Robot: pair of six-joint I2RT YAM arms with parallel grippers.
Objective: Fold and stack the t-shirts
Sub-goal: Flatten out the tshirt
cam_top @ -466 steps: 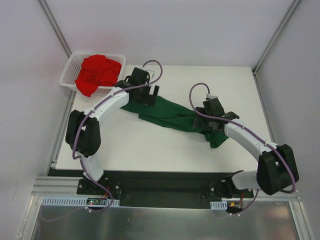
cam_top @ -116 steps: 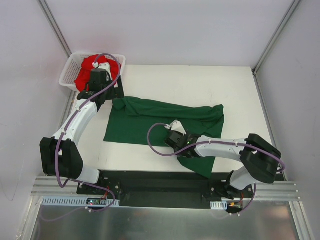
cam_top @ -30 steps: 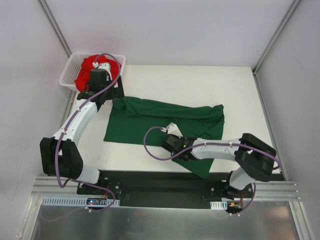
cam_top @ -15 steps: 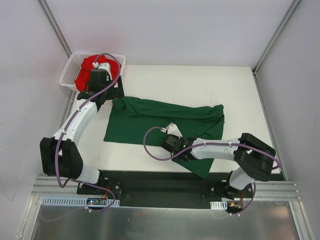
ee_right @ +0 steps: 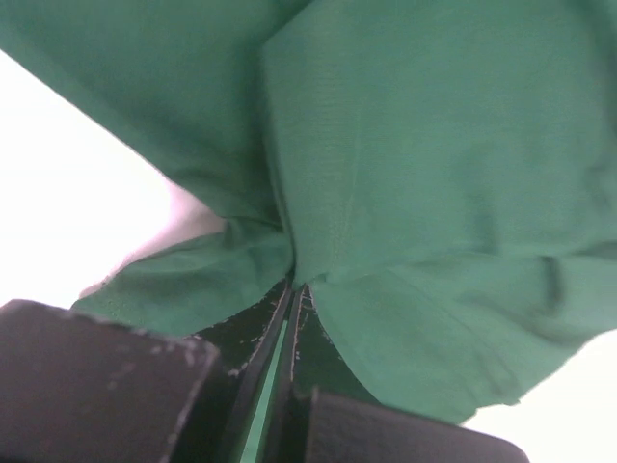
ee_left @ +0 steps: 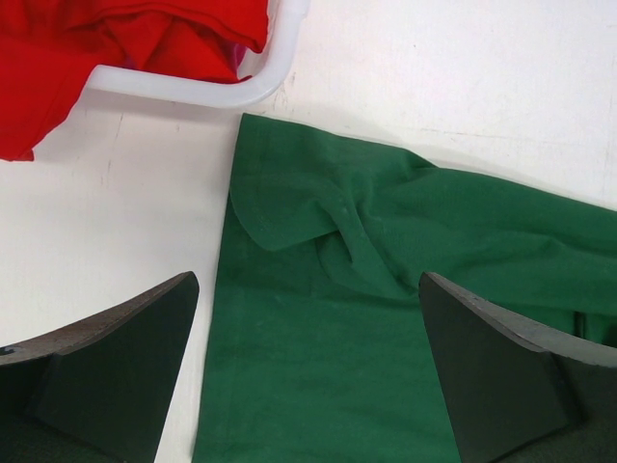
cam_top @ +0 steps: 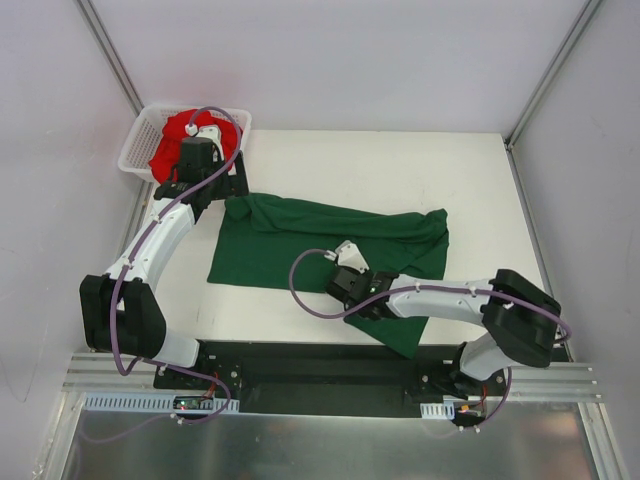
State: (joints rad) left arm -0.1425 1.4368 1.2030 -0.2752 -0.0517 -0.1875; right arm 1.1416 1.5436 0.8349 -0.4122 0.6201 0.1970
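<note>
Two t-shirts are out. Far over on the left, by the back corner of the table [cam_top: 400, 165], sits a white basket [cam_top: 135, 140]. The red t-shirt [cam_top: 168, 152] lies bunched up inside it, and a bit of red hangs out over the rim.

Just beside the basket is the left pincer [ee_left: 307, 280]. Its two black fingers [ee_left: 125, 367] are spread wide apart, with nothing held between them. It points down over the back left corner of the green t-shirt [cam_top: 290, 245], where a sleeve is folded over on itself. It does not touch the cloth.

The green t-shirt lies on the white table, in the middle. It reaches from near the basket across to the right side. Its left part lies quite flat. Its back edge is bunched into a long ridge. On the right, a piece hangs over the front edge of the table.

Low down at the front edge of the shirt is the right pincer [ee_right: 292, 299]. It is squeezed tight, with a fold of the green cloth nipped between its fingers.
</note>
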